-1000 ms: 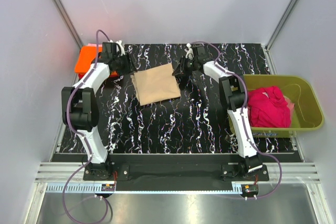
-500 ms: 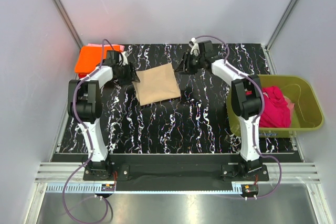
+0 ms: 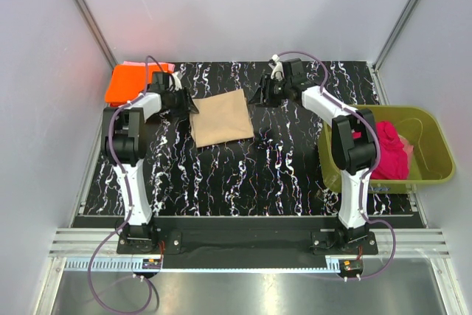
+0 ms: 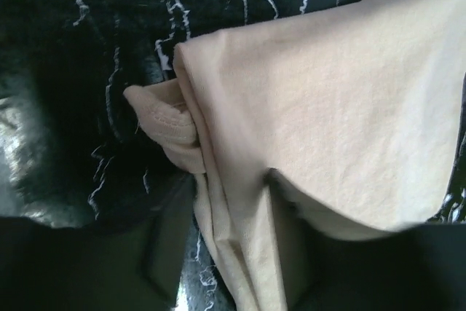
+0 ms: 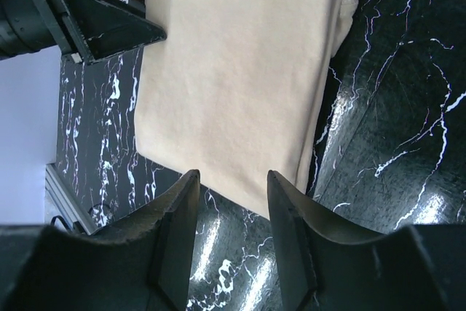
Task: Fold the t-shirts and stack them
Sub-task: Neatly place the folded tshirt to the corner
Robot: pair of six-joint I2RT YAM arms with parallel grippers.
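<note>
A folded tan-beige t-shirt [image 3: 221, 118] lies flat at the middle back of the table. My left gripper [image 3: 184, 101] is at its left edge. In the left wrist view the left gripper [image 4: 229, 178] is open, with the shirt's folded edge [image 4: 240, 253] lying between its fingers. My right gripper [image 3: 259, 97] is open and empty, raised by the shirt's far right corner. In the right wrist view the right gripper [image 5: 231, 174] is over the edge of the tan shirt [image 5: 233, 71]. A bright orange t-shirt [image 3: 127, 82] lies folded at the far left. A magenta-red t-shirt [image 3: 382, 150] is crumpled in the tub. I see no pale pink shirt clearly.
An olive-green plastic tub [image 3: 435, 149] stands at the table's right edge beside the right arm. The table is black marble-patterned [image 3: 243, 175]. White walls close in the back and both sides. The left gripper's fingers [image 5: 102, 27] show in the right wrist view.
My left gripper has moved down at the tan shirt's left edge. The right arm's elbow has swung right; its gripper has risen by the shirt's corner.
</note>
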